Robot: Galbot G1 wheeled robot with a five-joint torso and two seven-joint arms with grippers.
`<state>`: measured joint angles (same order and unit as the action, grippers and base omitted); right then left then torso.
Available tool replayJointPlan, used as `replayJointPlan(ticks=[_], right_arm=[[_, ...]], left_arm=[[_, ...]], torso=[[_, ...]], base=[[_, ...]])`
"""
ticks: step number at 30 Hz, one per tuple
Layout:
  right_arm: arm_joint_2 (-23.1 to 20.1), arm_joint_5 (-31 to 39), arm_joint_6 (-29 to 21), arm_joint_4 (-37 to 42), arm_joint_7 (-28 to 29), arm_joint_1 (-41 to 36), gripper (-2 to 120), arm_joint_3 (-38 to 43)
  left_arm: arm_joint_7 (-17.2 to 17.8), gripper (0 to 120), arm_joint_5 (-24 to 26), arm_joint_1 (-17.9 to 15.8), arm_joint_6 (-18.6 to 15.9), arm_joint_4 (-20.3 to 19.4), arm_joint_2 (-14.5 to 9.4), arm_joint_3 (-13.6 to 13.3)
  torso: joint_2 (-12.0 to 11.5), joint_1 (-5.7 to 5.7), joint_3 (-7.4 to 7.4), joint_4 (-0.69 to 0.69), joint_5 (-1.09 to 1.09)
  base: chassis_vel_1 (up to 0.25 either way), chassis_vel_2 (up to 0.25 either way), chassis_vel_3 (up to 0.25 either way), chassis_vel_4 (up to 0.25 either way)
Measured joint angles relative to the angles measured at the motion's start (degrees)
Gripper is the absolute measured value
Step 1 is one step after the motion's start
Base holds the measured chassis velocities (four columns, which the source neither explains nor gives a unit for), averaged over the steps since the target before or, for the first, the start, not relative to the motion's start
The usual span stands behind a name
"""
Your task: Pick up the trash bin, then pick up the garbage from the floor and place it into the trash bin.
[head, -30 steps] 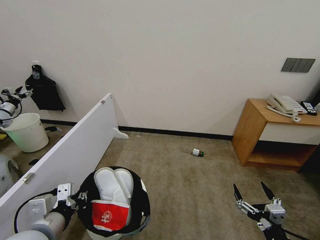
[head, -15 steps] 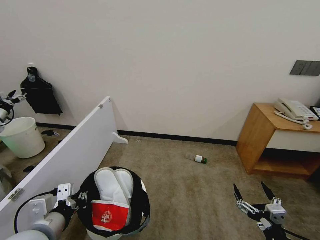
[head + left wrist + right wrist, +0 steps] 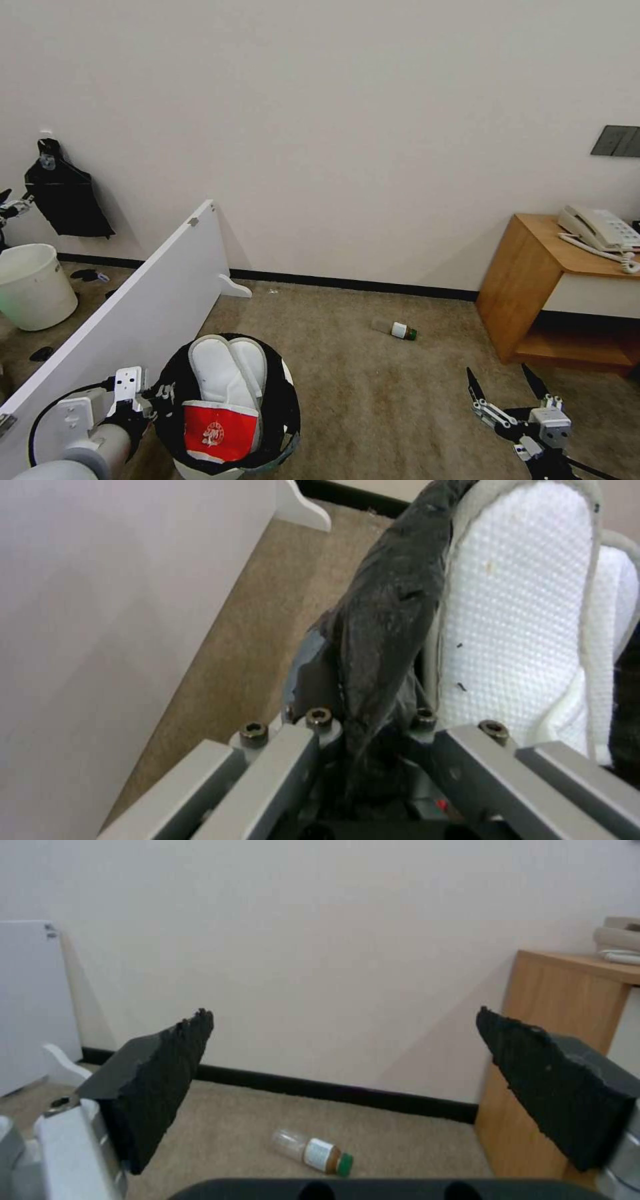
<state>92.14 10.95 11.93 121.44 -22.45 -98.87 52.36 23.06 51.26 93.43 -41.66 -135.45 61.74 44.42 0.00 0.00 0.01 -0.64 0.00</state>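
Two grippers: both at about bin-rim height.
Left gripper (image 3: 162, 395): clamped on the trash bin (image 3: 283, 400) rim.
Right gripper (image 3: 505, 389): spread wide, holding nothing.
Bottle (image 3: 395, 329): lying on carpet near the wall.

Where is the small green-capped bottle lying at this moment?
In the head view the bottle lies on its side on the carpet, right of centre, near the black baseboard and left of the wooden side table.

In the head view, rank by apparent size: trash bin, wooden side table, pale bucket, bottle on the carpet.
1. wooden side table
2. trash bin, nearer the camera, so its rank above the bucket is unsure
3. pale bucket, partly cut off
4. bottle
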Motion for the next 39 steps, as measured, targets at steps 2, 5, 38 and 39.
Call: replayJointPlan(ticks=[2, 5, 38, 39], right_arm=[[0.00, 0.00, 0.01, 0.00, -0.03, 0.00, 100, 0.00], [0.00, 0.00, 0.04, 0.00, -0.11, -0.05, 100, 0.00], [0.00, -0.16, 0.29, 0.04, -0.31, 0.00, 100, 0.02], [0.00, -0.16, 0.29, 0.04, -0.31, 0.00, 100, 0.02]], left_arm=[[0.00, 4, 0.00, 0.01, 0.00, 0.00, 0.00, 0.00], [0.00, 4, 0.00, 0.02, 0.00, 0.00, 0.02, -0.02], [-0.04, 4, -0.01, -0.05, 0.01, 0.01, 0.05, 0.07], [-0.04, 4, -0.01, -0.05, 0.01, 0.01, 0.05, 0.07]], torso=[[0.00, 0.00, 0.00, 0.00, 0.01], [0.00, 0.00, -0.01, -0.01, -0.01], [0.00, 0.00, -0.01, 0.00, 0.00], [0.00, 0.00, -0.01, 0.00, 0.00]], base=[[-0.125, 0.094, 0.109, -0.113], [-0.123, 0.109, 0.098, -0.092], [-0.116, 0.119, 0.114, -0.118], [-0.141, 0.107, 0.102, -0.120]])
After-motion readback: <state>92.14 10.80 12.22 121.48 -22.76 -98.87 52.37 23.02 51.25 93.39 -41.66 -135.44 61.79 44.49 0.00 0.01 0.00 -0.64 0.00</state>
